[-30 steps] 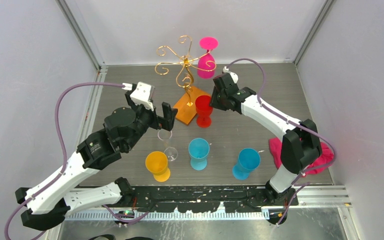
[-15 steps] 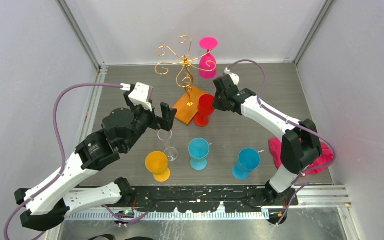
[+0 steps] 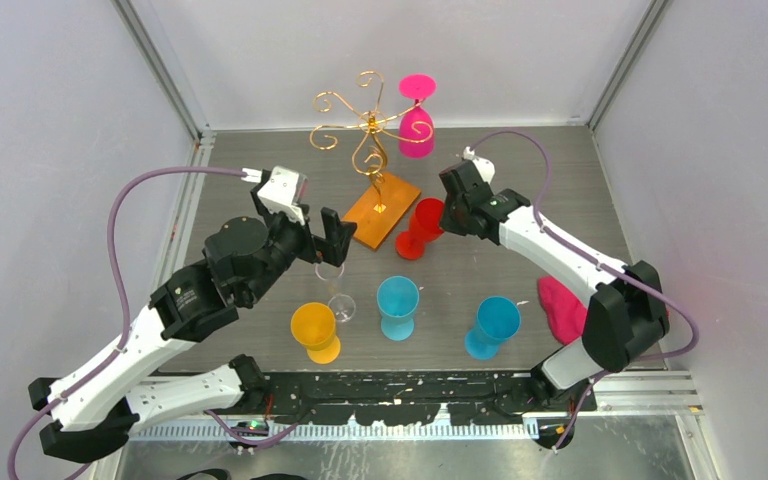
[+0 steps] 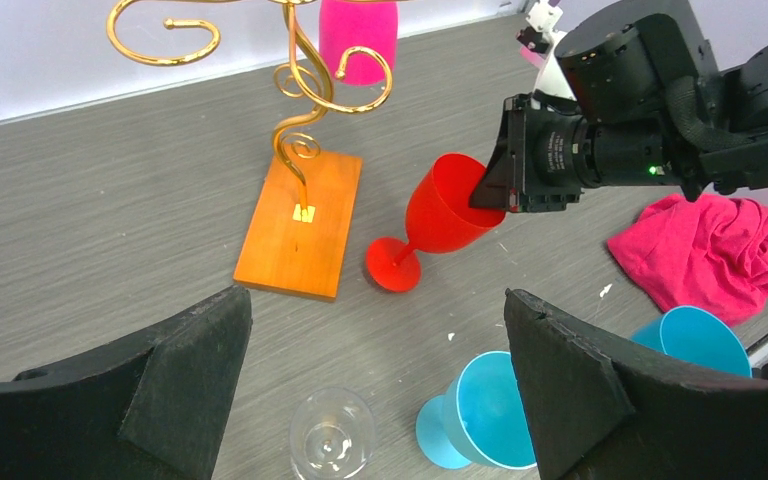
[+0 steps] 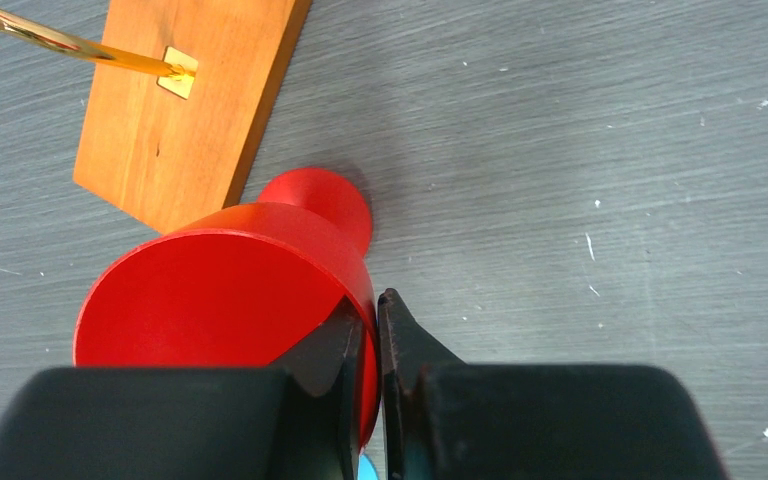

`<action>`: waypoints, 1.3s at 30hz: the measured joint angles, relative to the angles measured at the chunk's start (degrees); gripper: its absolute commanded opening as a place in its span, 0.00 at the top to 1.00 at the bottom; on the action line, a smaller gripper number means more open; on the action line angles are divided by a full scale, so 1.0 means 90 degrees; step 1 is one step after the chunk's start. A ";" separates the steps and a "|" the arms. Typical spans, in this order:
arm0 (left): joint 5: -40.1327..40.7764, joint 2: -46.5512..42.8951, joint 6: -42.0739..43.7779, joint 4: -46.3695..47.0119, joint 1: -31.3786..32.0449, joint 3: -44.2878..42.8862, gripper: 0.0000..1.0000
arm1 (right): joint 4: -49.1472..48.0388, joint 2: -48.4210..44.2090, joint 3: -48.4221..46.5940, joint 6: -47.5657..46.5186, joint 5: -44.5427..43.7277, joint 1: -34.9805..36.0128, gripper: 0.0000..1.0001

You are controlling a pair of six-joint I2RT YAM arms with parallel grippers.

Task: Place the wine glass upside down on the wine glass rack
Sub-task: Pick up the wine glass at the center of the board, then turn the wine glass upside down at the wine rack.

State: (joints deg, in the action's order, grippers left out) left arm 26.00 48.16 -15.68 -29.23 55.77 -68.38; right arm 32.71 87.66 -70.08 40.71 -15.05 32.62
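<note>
Wine glass (image 3: 425,225) tilts, foot seemingly on grey table (image 3: 530,180); white walls (image 3: 60,100).

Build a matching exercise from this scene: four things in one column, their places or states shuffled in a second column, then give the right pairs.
Things
1. red wine glass
2. pink wine glass
3. clear wine glass
4. pink cloth

States
A. upright, close under the open left gripper
B. crumpled heap on the far right
C. tilted, rim pinched by the right gripper
D. upside down on the wine glass rack

Pairs: 1-C, 2-D, 3-A, 4-B
</note>
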 measured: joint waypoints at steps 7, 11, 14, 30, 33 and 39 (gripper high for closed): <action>-0.0083 -0.0039 -0.0087 -0.0102 0.0022 -0.0005 0.04 | 0.0284 -0.0529 0.0240 0.0010 -0.0182 0.0000 0.99; -0.0134 -0.0029 -0.0114 -0.0165 0.0044 -0.0063 0.05 | 0.0442 -0.0848 0.0265 0.0017 -0.0352 0.0000 0.99; -0.0185 0.0022 -0.0202 -0.0187 0.0049 -0.0197 0.05 | 0.0588 -0.1163 0.0265 0.0015 -0.0542 0.0000 0.99; -0.1248 0.0760 -0.1229 -0.0396 0.0053 -0.1654 0.05 | 0.0330 -0.3903 0.0265 -0.0668 -0.2023 0.0000 0.99; -0.1632 0.1018 -0.1511 -0.0464 0.0053 -0.2011 0.03 | 0.0117 -0.4143 0.0265 -0.0996 -0.2220 0.0000 0.99; -0.2382 0.1564 -0.2086 -0.0452 0.0053 -0.2642 0.00 | -0.0568 -0.4609 0.0289 -0.1872 -0.2681 0.0000 0.99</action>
State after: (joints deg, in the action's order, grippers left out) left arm 4.56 62.24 -34.46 -33.30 56.25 -92.16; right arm 27.59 46.17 -67.48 23.86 -39.18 32.62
